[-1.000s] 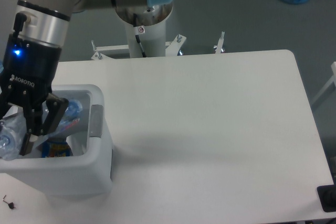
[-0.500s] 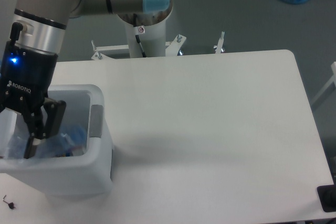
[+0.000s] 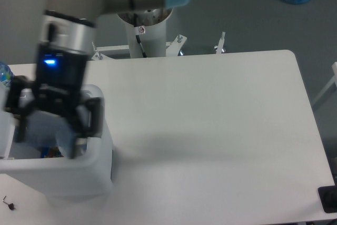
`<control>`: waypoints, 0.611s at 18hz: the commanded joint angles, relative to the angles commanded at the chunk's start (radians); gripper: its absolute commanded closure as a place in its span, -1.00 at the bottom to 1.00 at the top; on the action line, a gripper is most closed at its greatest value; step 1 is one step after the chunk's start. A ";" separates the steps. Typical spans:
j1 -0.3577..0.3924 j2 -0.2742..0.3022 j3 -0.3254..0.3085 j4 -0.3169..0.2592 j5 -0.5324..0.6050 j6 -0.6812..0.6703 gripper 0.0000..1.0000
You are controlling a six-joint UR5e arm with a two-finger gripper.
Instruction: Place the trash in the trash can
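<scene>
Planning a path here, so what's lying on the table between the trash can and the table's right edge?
Nothing: in the camera view the white table is bare from the trash can to its right edge.

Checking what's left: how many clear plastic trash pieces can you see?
2: a clear bottle end with blue on it at the left frame edge, beside the white boxy plastic bin, and a clear piece inside the bin. Others may be hidden inside, under the blurred pincer.

Gripper (image 3: 48,133) motion-blurred, trash can (image 3: 79,175) cut off at left edge, contents mostly hidden
</scene>
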 joint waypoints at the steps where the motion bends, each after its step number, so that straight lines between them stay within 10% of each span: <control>1: 0.032 0.003 -0.011 -0.002 0.000 0.002 -1.00; 11: 0.186 0.140 -0.123 -0.147 0.092 0.273 -1.00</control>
